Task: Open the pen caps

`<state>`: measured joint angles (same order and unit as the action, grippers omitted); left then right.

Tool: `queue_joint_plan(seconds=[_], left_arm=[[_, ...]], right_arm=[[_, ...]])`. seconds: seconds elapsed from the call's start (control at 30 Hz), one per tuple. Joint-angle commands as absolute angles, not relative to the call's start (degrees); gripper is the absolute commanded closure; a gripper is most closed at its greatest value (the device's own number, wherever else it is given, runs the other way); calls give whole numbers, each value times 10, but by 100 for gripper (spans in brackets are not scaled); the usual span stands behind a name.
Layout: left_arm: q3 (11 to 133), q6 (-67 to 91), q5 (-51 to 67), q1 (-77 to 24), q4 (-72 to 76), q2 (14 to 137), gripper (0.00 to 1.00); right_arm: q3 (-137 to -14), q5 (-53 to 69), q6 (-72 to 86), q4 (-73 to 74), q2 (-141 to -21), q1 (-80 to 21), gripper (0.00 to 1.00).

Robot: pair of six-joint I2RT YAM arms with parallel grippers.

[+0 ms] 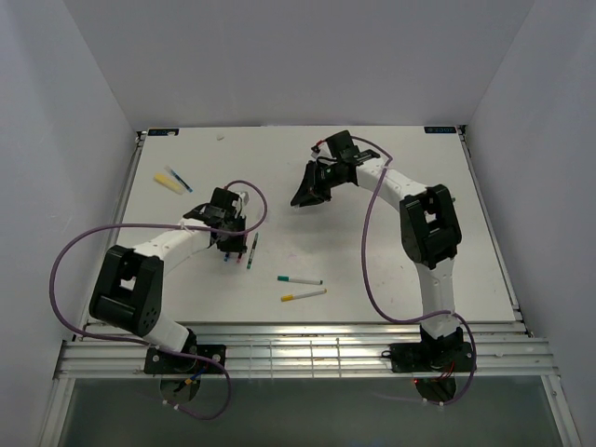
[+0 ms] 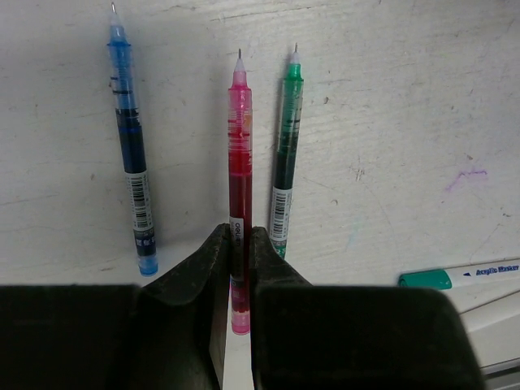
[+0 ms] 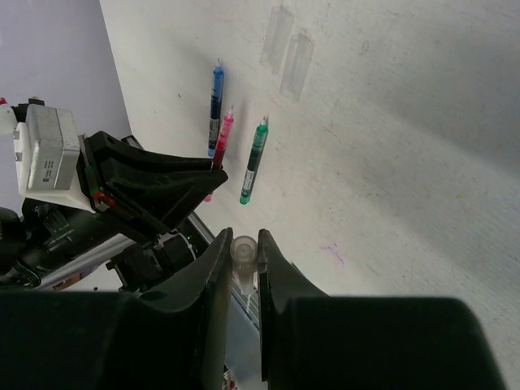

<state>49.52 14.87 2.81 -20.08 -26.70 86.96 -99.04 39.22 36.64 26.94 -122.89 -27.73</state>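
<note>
**Even overhead light, soft shadows, blurred foregrounds**

The overhead view is bright and evenly lit. The flat white worktop point(image 1: 391, 205) shows only faint, soft-edged shadows under the arms, and the ribbed metal rails point(image 1: 307, 349) at its near edge catch glare. In the left wrist view the slim translucent red pen point(image 2: 240, 162) is sharp, while the left arm's black fingers point(image 2: 191, 276) are dark and featureless. In the right wrist view the right arm's black fingers point(image 3: 203, 284) and the clear plastic cap point(image 3: 243, 248) between them are out of focus, and grey shading crosses the worktop.

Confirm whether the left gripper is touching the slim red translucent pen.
Touching. The left wrist view shows both black fingers of the left gripper pressed against the slim red translucent pen, one on each side, no gap.
</note>
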Motion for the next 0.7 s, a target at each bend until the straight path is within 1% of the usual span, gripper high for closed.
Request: queue_joint_plan(seconds=[0.0,0.43,0.53,0.57,0.63,0.67], left_arm=[[515,139,47,-200,-243,871,100],[505,136,20,-200,-248,895,100],[493,137,21,-200,-243,890,96],[489,137,21,-200,-240,889,92],[475,139,20,-200,-229,882,87],[470,143,16,-200,-226,880,82]], right_arm=[[-1028,407,365,266,-1244,-278,92],[-1088,380,383,303,-1309,-307,92],[-1113,372,385,323,-1327,-315,92],[-1117,367,386,326,-1331,-317,92],[-1125,358,393,331,-1339,-323,92],[-1123,354,396,330,-1340,-323,92]])
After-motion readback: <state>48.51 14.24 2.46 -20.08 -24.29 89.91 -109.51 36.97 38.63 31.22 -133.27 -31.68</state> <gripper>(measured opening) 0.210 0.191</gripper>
